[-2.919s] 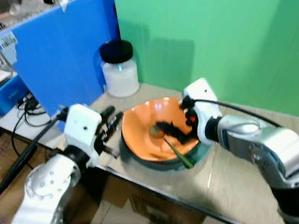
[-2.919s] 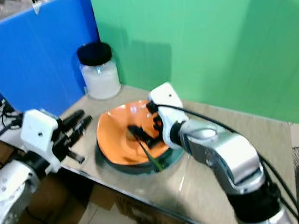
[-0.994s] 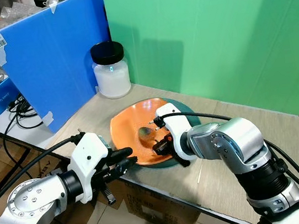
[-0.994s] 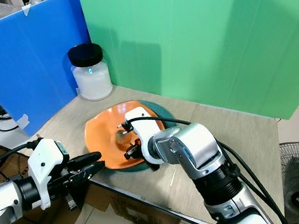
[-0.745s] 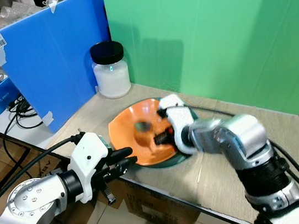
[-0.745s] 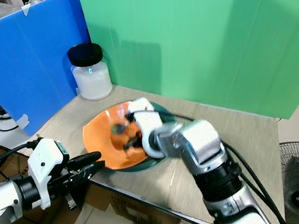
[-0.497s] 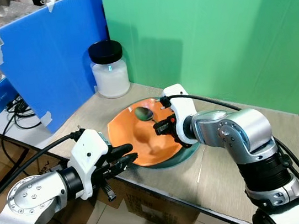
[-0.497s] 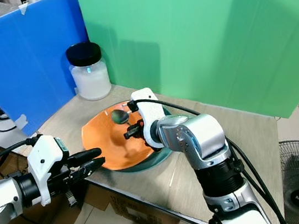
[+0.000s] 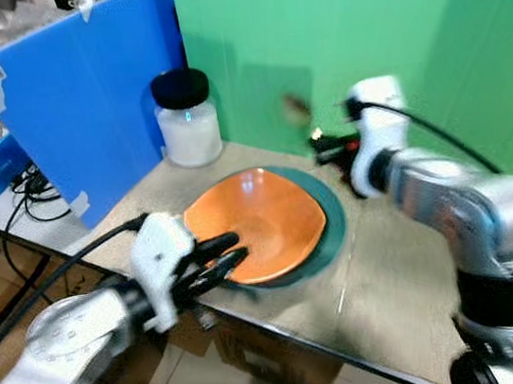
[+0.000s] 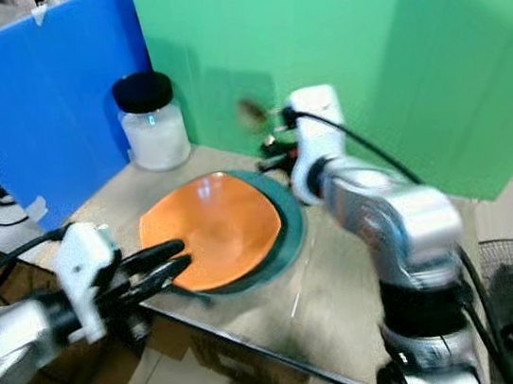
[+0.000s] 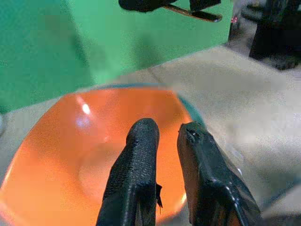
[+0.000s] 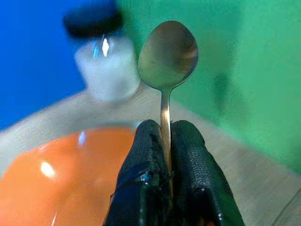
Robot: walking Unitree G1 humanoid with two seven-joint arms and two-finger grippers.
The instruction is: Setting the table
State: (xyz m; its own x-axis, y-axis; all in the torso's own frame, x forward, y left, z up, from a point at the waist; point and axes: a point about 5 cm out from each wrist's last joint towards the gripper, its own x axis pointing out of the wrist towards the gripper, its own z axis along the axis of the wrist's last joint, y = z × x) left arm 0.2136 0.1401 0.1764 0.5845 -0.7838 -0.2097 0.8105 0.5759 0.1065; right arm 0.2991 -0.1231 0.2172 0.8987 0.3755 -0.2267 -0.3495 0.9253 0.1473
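**Spoon lifted clear of the bowl, waiting for a place on the worktop**

While the right gripper (image 12: 164,141) hangs in the air above the far side of the worktop (image 9: 393,278), its two black fingers are pressed tight on the handle of a metal spoon (image 12: 167,59), whose bowl points up and away from the wrist. Seen from the head, the spoon (image 9: 298,105) is a blur against the green backdrop (image 9: 360,44), above and beyond the far rim of the orange bowl (image 9: 256,225).

That bowl sits on a dark teal plate (image 9: 333,229) near the front edge of the worktop. At its near rim is the left gripper (image 11: 162,141); its fingers lie close together with a narrow gap between them and hold nothing, their tips reaching over the bowl's edge. They do not touch the rim.

A white jar with a black lid (image 9: 187,116) stands further back, beside the blue board (image 9: 89,91).

By the look of it, the step in hand is carrying the spoon to its place in the setting. The next move probably calls for lowering it onto bare worktop beside the plate, handle level, and letting go only once it rests flat; the left gripper could steady the bowl meanwhile.
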